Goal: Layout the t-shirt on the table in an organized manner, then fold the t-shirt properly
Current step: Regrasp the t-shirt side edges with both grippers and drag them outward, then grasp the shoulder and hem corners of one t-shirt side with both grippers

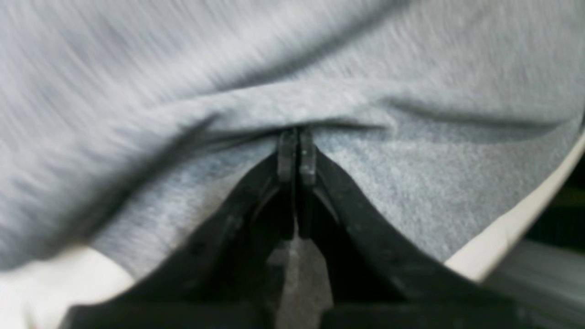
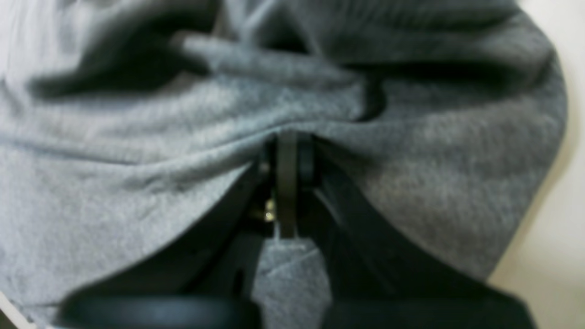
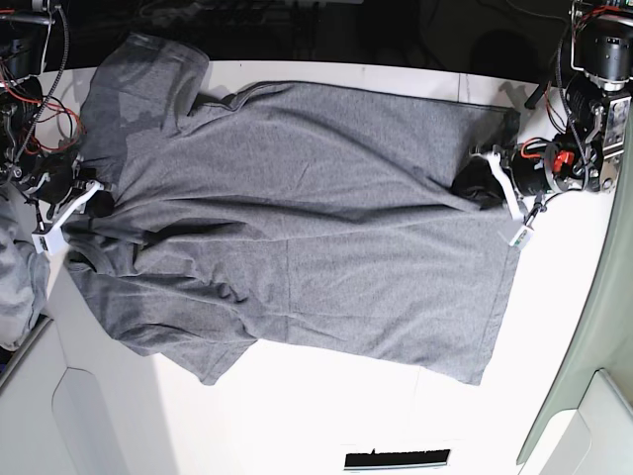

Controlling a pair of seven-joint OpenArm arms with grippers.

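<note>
Closest to your left wrist lens, the left gripper (image 1: 297, 137) has its 2 black fingers pressed together, clenched on a fold of the t-shirt (image 1: 320, 68). In the right wrist view, the right gripper (image 2: 288, 137) is likewise clamped on a bunched ridge of grey cloth. You can read no writing anywhere; the small white tags hanging by each gripper in the base view are too small to make out. At the left edge of the base frame you see a paler bluish-grey bundle of cloth (image 3: 18, 287), and a dark strip (image 3: 396, 459) sits at the bottom centre. In that view the t-shirt lies spread across the middle of the table (image 3: 326, 406), with 1 gripper at its left edge and 1 at its right edge, wrinkles running between them.
</note>
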